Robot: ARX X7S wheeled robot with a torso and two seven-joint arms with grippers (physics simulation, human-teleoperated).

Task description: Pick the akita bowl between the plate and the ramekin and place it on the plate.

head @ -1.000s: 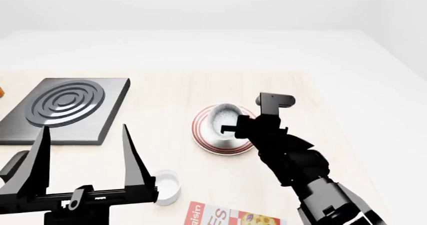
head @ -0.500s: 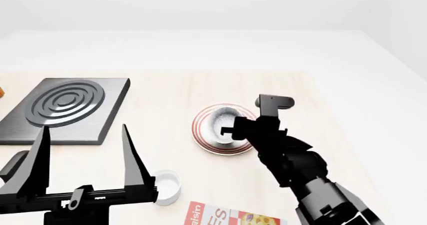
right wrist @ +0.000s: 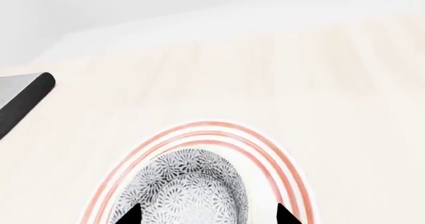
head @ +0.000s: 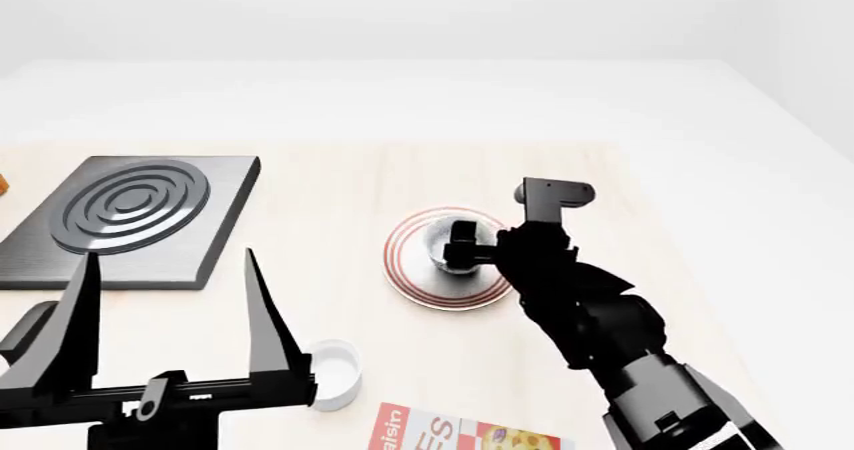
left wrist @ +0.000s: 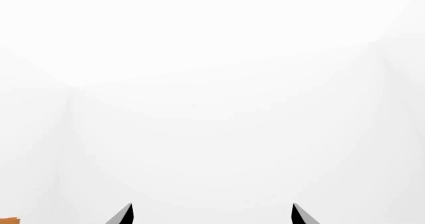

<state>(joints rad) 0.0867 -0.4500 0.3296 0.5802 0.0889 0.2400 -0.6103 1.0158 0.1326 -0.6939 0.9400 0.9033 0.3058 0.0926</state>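
**Akita bowl on the plate, right pincer over it**

In the head view the akita bowl sits on the plate near the middle of the frame, on the pale wooden desk. The right pincer reaches in from the lower right and covers the bowl's right side, its dark fingers at the rim. The right wrist view shows the bowl at the bottom centre of the frame, inside the plate's red rings. Two black fingertips stand one on each side of the bowl, spread about as wide as it. Whether they press on the bowl or stand just clear of it cannot be told.

The ramekin stands in the lower left of the head view, well apart from the plate, just beside the left pincer. That pincer is spread wide and grips nothing; in the left wrist view its tips point at blank white. A dark grey slab with raised rings lies at the left of the desk. A printed box shows at the bottom edge.
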